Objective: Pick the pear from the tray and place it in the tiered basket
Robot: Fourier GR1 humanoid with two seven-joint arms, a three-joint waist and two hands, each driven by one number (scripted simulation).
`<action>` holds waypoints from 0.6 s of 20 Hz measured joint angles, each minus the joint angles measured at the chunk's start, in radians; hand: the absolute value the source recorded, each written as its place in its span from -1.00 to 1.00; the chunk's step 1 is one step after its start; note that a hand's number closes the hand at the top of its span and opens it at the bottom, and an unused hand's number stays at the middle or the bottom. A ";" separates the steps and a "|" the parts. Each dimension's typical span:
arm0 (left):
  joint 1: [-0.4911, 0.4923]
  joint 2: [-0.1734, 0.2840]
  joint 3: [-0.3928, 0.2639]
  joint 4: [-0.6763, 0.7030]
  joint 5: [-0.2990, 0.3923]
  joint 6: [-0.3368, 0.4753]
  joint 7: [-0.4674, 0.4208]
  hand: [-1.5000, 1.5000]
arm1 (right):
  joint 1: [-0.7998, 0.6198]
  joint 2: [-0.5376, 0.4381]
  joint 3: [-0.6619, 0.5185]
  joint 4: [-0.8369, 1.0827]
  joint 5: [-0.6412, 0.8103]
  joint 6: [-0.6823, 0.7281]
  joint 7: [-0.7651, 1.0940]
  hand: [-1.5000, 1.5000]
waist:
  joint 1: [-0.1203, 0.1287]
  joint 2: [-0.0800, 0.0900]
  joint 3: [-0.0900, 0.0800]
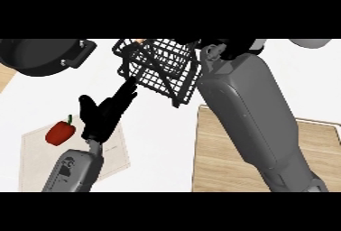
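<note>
My right arm reaches to the far basket; no pear in sight.

My right forearm (246, 113) runs long from near right to far, crossing the wooden tray (320, 149), and my right hand (223, 49) sits at the right edge of the tiered basket (160, 67). It is mostly hidden, so I cannot tell whether it is closed or holds the pear. No pear shows on the tray or in the wire mesh. My left hand (103, 113) is open, pointing far-right toward the basket's near-left corner. A red pepper (60, 133) lies just left of it.
</note>
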 measured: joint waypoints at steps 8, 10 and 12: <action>-0.021 -0.012 -0.009 0.008 -0.002 -0.003 0.005 0.00 | -0.106 0.002 -0.036 0.237 -0.132 -0.287 -0.126 -1.00 | 0.024 0.008 -0.001; -0.022 -0.011 -0.007 0.010 -0.002 -0.004 0.004 0.00 | -0.141 0.003 -0.036 0.296 -0.142 -0.360 -0.142 -1.00 | 0.024 0.008 -0.001; -0.028 -0.011 -0.006 0.010 -0.001 -0.005 0.008 0.00 | -0.172 0.003 -0.033 0.355 -0.133 -0.432 -0.154 -1.00 | 0.020 0.007 -0.001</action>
